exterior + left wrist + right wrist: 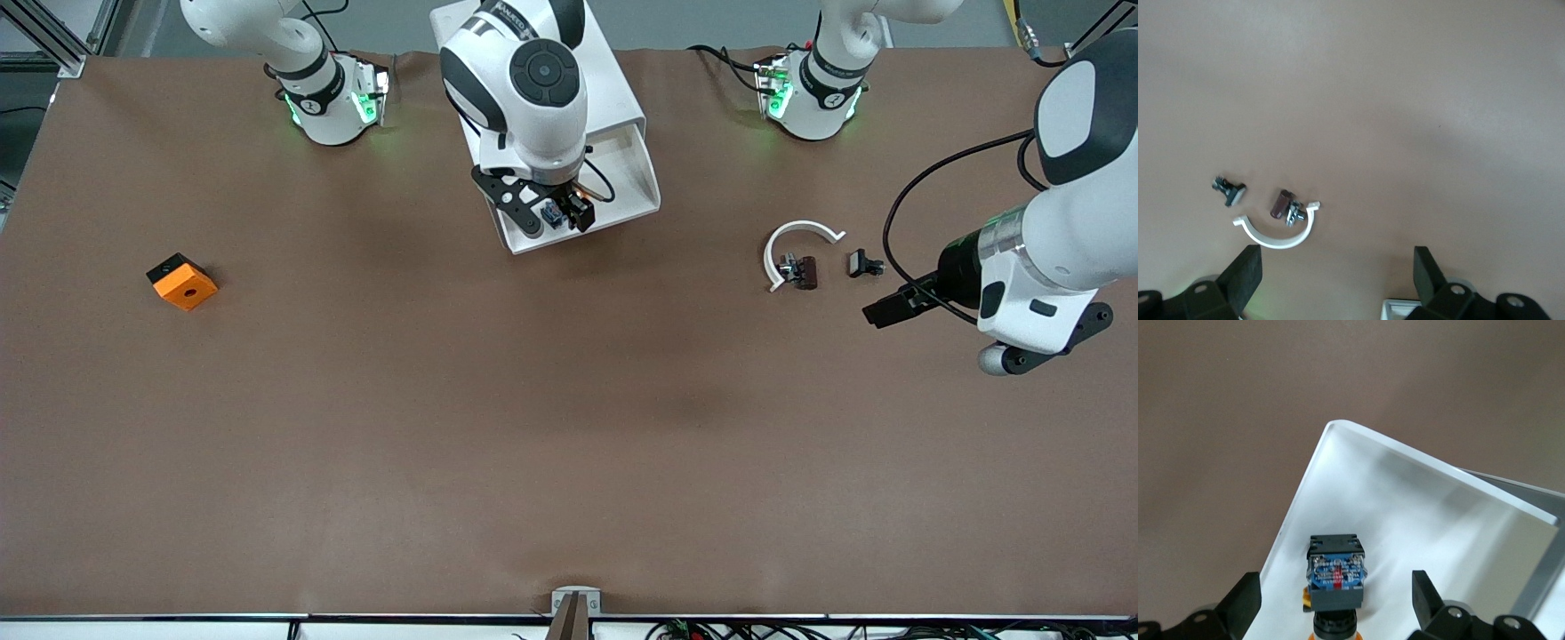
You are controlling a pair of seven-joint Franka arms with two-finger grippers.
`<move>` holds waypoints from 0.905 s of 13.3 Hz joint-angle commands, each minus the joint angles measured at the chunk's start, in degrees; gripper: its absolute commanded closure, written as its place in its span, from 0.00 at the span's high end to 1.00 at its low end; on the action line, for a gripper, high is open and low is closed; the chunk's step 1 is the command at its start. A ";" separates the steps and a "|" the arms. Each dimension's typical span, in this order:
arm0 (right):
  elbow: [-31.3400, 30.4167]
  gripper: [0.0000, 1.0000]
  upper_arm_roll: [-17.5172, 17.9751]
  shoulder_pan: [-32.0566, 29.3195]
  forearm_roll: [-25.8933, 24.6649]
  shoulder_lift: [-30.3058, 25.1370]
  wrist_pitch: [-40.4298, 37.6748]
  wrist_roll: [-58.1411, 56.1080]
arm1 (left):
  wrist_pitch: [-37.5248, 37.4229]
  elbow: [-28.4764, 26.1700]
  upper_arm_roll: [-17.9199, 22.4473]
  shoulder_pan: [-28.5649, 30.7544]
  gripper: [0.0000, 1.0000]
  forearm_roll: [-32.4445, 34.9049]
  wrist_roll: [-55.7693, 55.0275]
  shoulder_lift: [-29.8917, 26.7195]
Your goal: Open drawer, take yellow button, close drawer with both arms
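Right tool (562,213) hanging inside the pulled-out white drawer (642,182), fingers (1239,607) spread wide with nothing pinched. Sitting right between those fingers, down on the drawer floor: the button (1336,572), black and dark-blue body facing up, a bit of orange-yellow cap peeking out underneath. Not gripped, just framed by the jaws. From the front view, only a sliver of blue (551,214) visible between the black fingers. Drawer open toward the front camera, with the white cabinet body tucked under the right arm.

Out from there, toward the right arm's end of the worktop (569,427) and well apart from the drawer: an orange square block (182,281) with a centre hole, one black face.

Left tool (882,312) waiting, hovering over bare brown worktop at the left arm's end, fingers (1245,275) also wide apart and empty. Near it: a small black clip (864,263), then a white curved half-ring (794,243) with a dark brown cylinder and a small metal bit (797,269) lying in its curve. Same little cluster in the left wrist view: clip (1228,189), half-ring (1277,238), brown-and-metal part (1286,207).
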 commanded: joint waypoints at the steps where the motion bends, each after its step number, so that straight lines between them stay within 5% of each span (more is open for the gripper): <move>1: 0.37 1.00 -0.77 1.07 -1.61 1.29 0.80 0.97 | 3.80 -3.45 -0.11 0.33 1.00 1.36 5.14 -1.61; 4: 0.37 0.95 -0.77 1.07 -1.96 1.56 0.80 0.89 | 7.68 -5.92 -0.20 -0.37 1.00 1.27 6.91 -1.61; 5: 0.37 0.75 -0.77 1.07 -1.96 1.65 0.80 0.71 | 8.29 -6.71 -0.28 -0.63 1.00 1.36 6.91 -1.53; 8: 0.46 0.56 -0.77 0.98 -1.70 1.82 0.80 -0.08 | 10.67 -8.38 -0.37 -2.74 1.00 1.36 7.18 -1.26; 12: 0.73 0.12 -0.68 1.59 -1.44 1.82 0.80 -0.17 | 11.99 -8.30 -0.81 -4.15 1.00 1.36 7.18 -0.39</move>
